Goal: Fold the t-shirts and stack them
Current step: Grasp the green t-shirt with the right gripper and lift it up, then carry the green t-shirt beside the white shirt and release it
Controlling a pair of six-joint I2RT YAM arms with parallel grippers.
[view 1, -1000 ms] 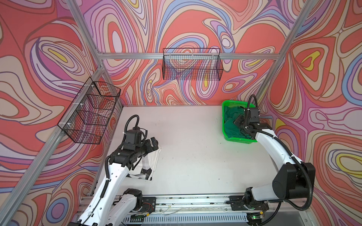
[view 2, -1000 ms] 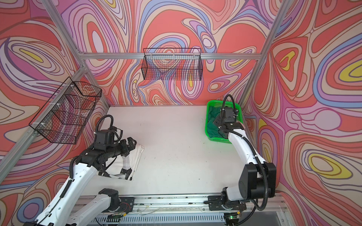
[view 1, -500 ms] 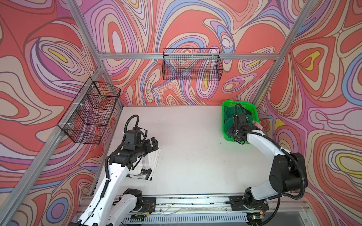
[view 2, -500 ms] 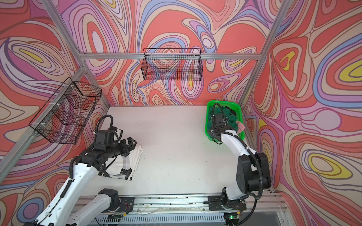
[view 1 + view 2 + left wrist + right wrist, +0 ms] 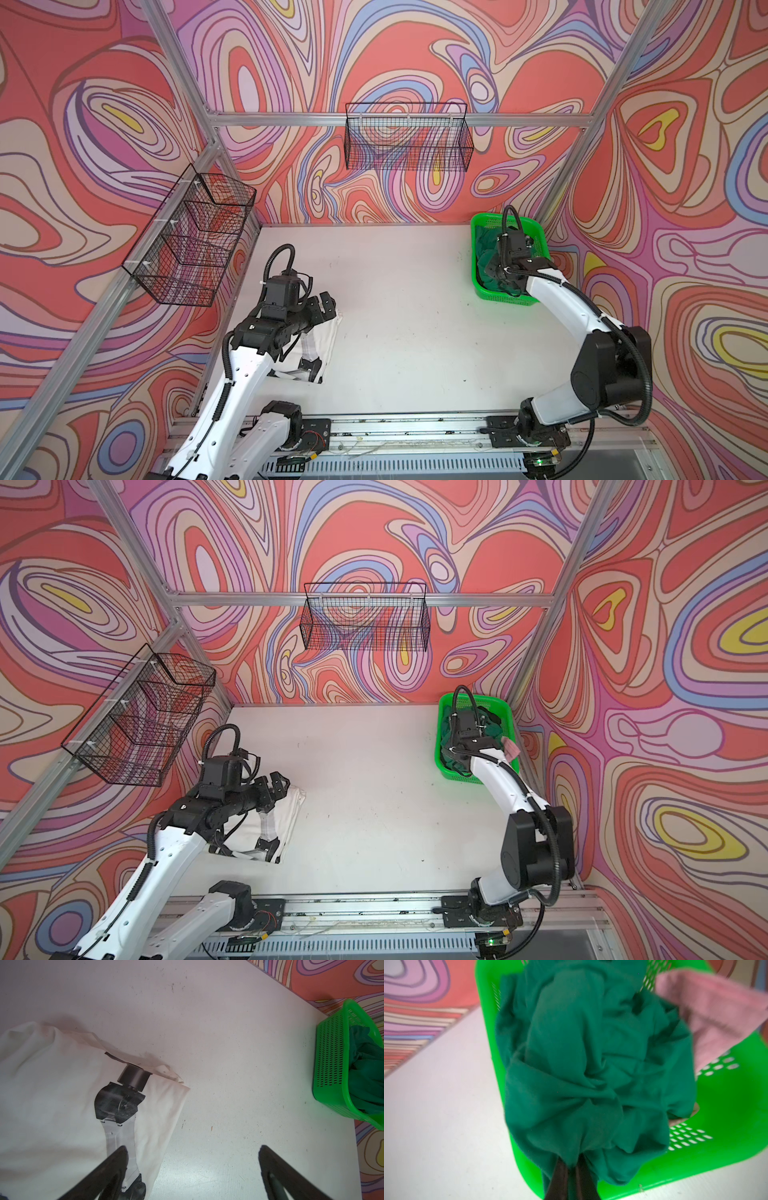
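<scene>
Clamped between the right gripper (image 5: 571,1162) fingers, a bunched fold of the limp dark green t-shirt (image 5: 581,1059) should sag on lifting; left gripper (image 5: 192,1147) fingers stand apart.

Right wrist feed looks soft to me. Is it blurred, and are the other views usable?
Right wrist view: blurred all over, green shirt and basket edges smeared. Left wrist view: sharp, white shirt casts a soft shadow on the table. Both top views: sharp, evenly lit, no glare.
</scene>
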